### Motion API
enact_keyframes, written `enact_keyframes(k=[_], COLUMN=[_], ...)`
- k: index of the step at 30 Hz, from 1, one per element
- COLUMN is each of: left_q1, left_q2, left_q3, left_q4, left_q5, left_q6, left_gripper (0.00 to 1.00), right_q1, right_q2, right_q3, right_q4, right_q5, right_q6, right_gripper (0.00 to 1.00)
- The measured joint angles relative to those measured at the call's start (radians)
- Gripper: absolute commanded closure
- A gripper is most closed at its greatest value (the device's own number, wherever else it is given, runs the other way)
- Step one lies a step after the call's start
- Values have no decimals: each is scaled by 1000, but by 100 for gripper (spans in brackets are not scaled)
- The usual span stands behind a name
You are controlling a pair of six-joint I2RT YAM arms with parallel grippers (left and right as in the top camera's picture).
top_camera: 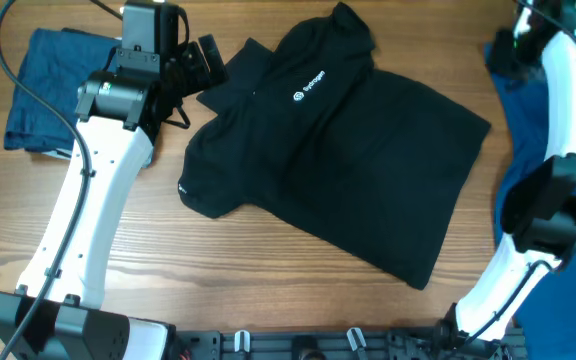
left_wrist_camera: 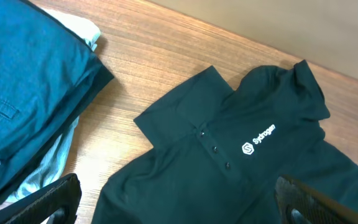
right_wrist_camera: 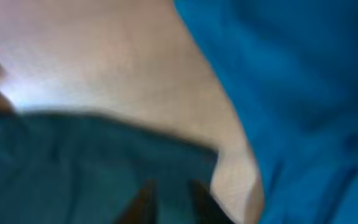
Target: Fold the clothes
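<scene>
Across the middle of the table (top_camera: 268, 280) lies the black shirt (top_camera: 348, 150), spread flat, chest up, its white logo (top_camera: 313, 88) showing. Just left of its collar hovers the left gripper (top_camera: 206, 62), jaws wide apart. Only its wrist view shows the shirt's buttons (left_wrist_camera: 215, 149) and a pale garment (left_wrist_camera: 73, 28) under the navy pile (top_camera: 43, 90) further left. Right of the black shirt lies a blue shirt (top_camera: 568, 300). The right gripper (top_camera: 505, 55) sits off the black shirt's far right corner. Its blurred wrist view shows fingers (right_wrist_camera: 145, 199) close together over dark cloth; whether they grip cannot be told.
</scene>
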Motion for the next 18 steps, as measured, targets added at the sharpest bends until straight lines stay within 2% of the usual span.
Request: enact_keyframes(k=[4, 11, 18], left_q1=[0, 0, 0], left_q2=[0, 0, 0], left_q3=[0, 0, 0], left_q4=[0, 0, 0], left_q5=[0, 0, 0], left_q6=[0, 0, 0], left_gripper=[0, 0, 0], right_q1=[-8, -5, -10], right_q2=[13, 22, 16], right_q3=[-181, -508, -541], right_q4=[9, 372, 460], right_q5=[-84, -77, 112], right_q6=[8, 40, 79], right_gripper=[92, 96, 96])
